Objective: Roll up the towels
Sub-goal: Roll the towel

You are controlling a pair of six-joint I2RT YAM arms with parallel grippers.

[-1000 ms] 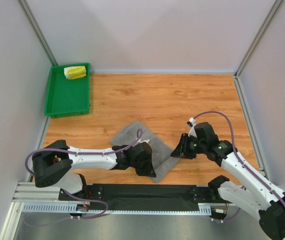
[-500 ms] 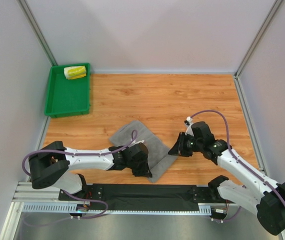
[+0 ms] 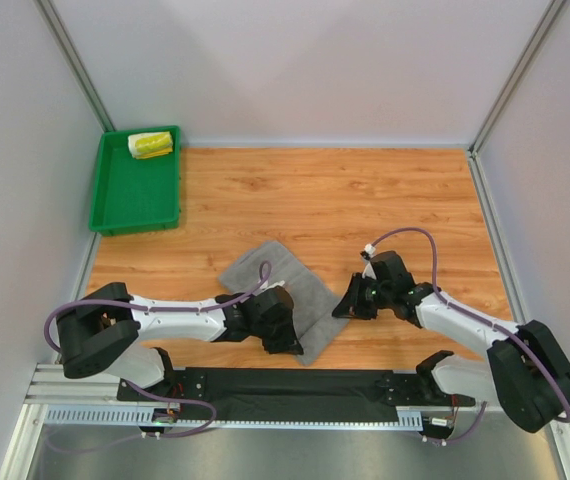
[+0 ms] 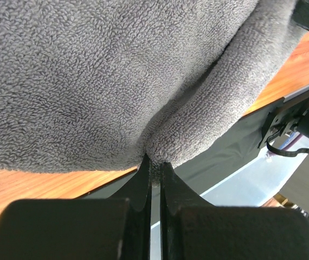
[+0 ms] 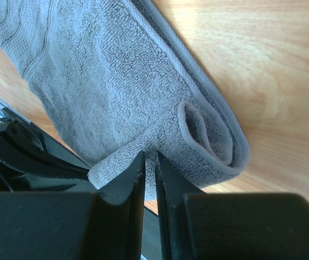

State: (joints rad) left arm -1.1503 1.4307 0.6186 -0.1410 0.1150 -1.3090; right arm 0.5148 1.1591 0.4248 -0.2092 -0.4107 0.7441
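Observation:
The grey terry towel [image 3: 287, 288] lies folded on the wooden table near the front edge. My left gripper [image 3: 287, 343] is shut on its near edge; the left wrist view shows the cloth [image 4: 116, 81] pinched between the fingertips [image 4: 153, 162]. My right gripper [image 3: 341, 308] is shut on the towel's right edge, where the cloth [image 5: 116, 92] curls into a small fold [image 5: 208, 135]. The white-yellow printed towel [image 3: 150, 145] sits rolled in the green tray.
The green tray [image 3: 137, 195] stands at the back left corner. A black mat [image 3: 295, 385] and metal rail run along the table's near edge. Grey walls enclose the sides and back.
My right gripper has moved left and down onto the towel's right edge. My left gripper has barely moved, and the towel lies almost as before.

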